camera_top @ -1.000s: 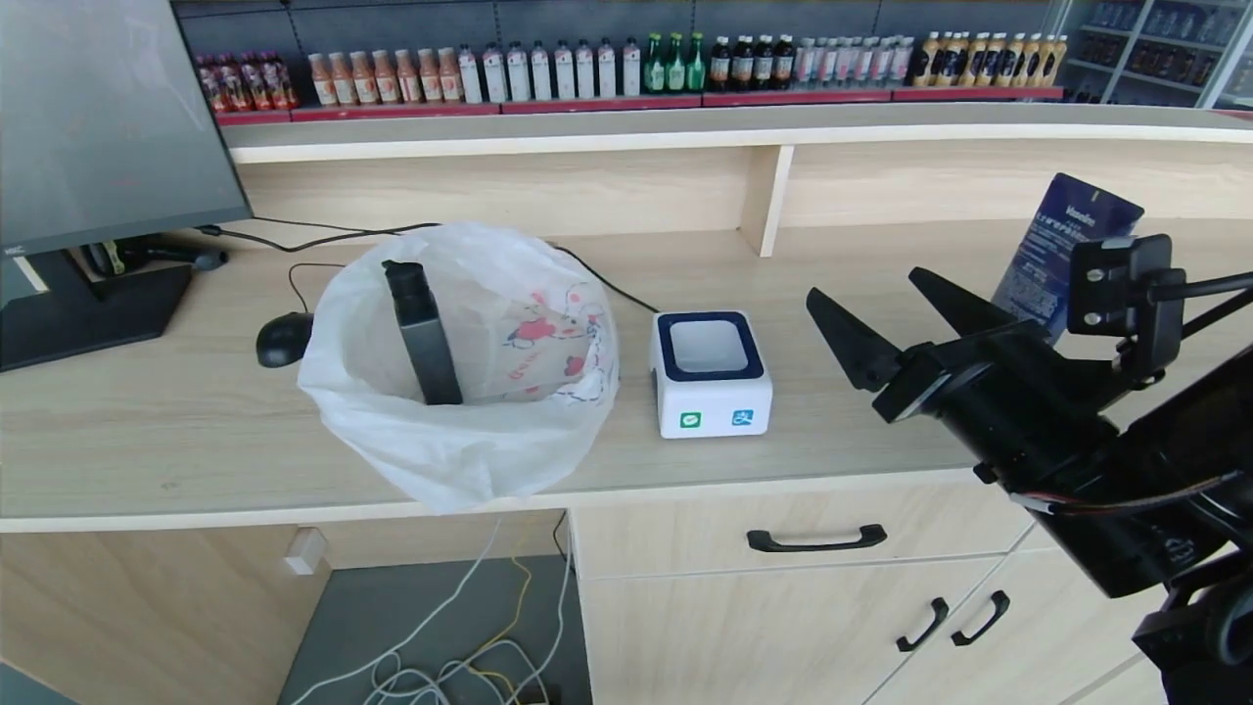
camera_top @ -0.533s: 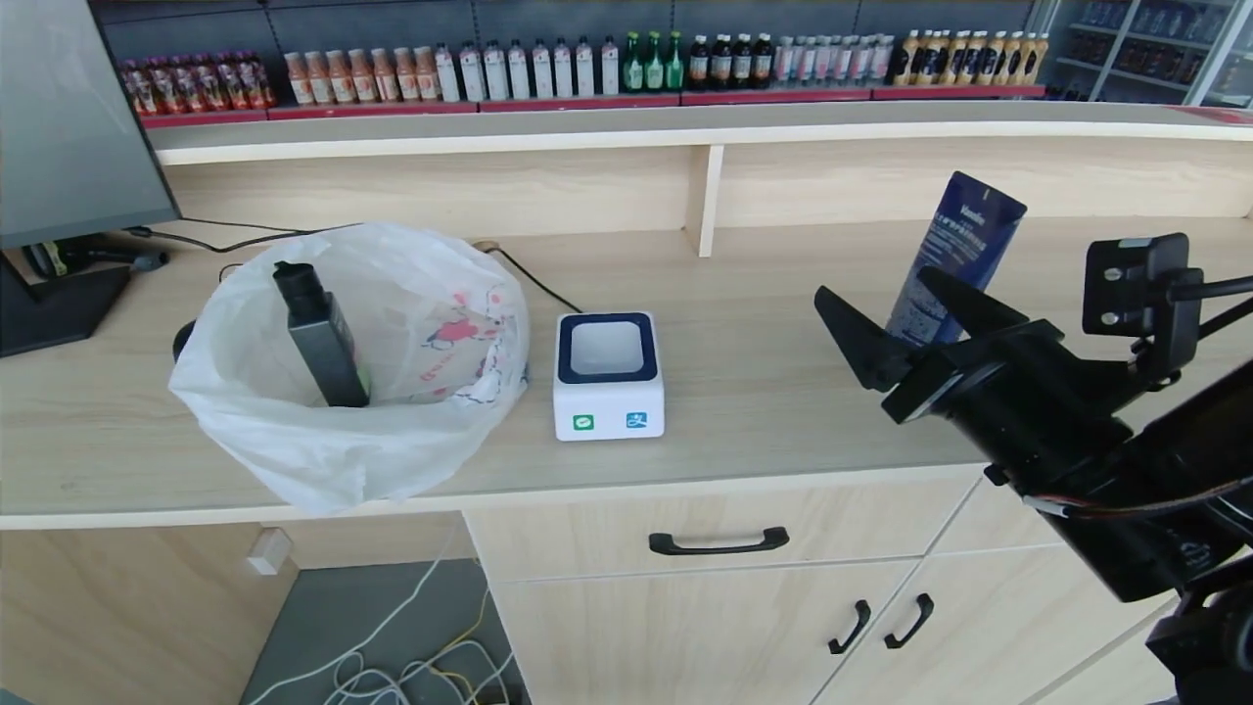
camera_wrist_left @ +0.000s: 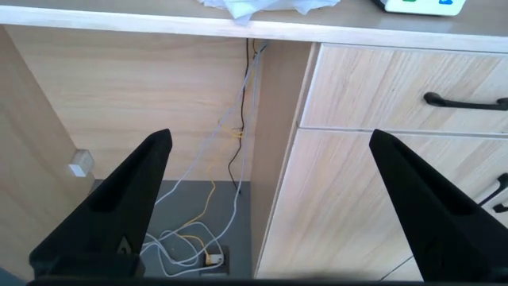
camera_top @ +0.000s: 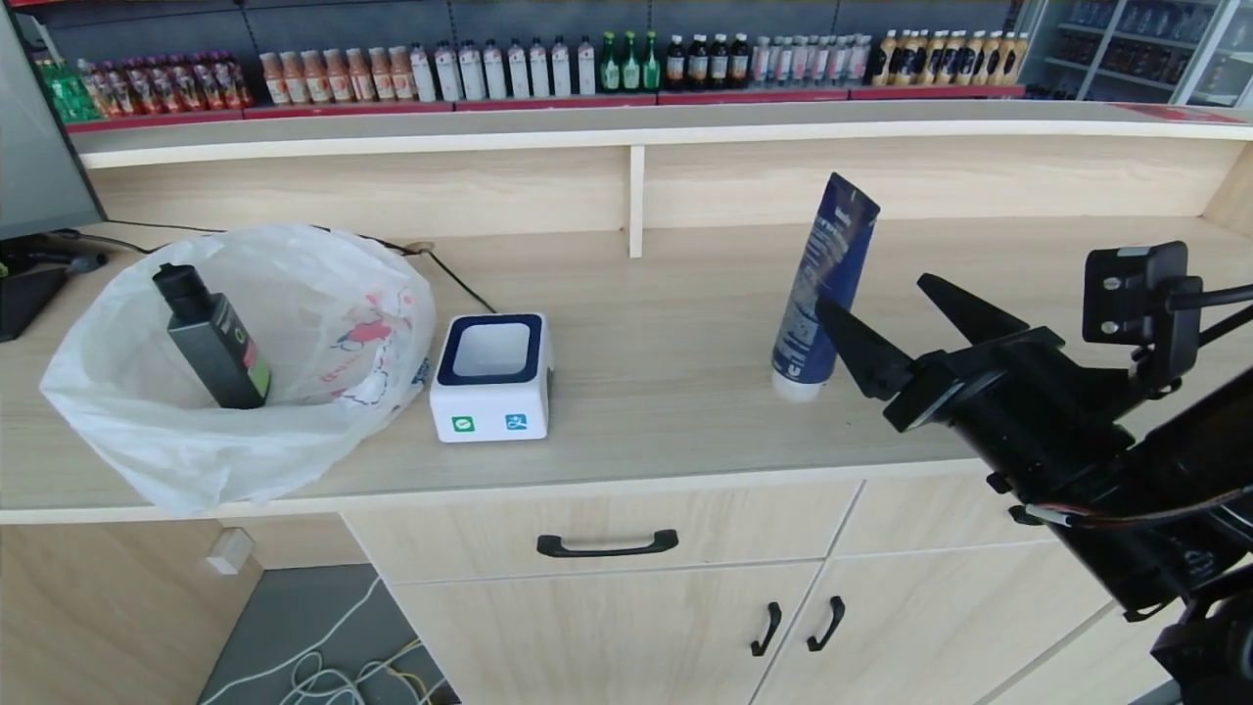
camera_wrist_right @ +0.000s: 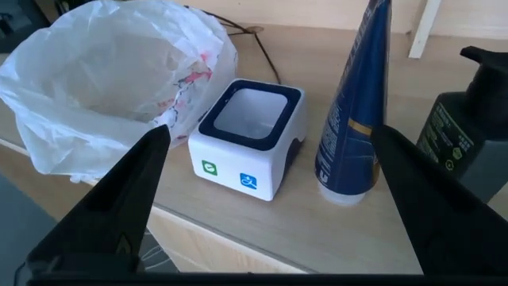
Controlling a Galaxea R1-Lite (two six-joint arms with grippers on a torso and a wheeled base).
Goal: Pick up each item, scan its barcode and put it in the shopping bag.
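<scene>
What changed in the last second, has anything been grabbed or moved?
The head camera swung right, so the counter slid left in picture. The blue tube now stands just ahead of the open right tool. Nothing grabbed or released. Shopping bag, dark bottle in it and scanner stayed put.

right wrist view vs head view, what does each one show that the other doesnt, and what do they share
Right wrist view adds: a dark pump bottle standing on the counter beside the blue tube.
Head view adds: a black bottle leaning inside the shopping bag, the drinks shelf behind the counter, and the drawer handle below it.
Both share: the shopping bag, the white scanner next to it, and the upright blue tube.
</scene>
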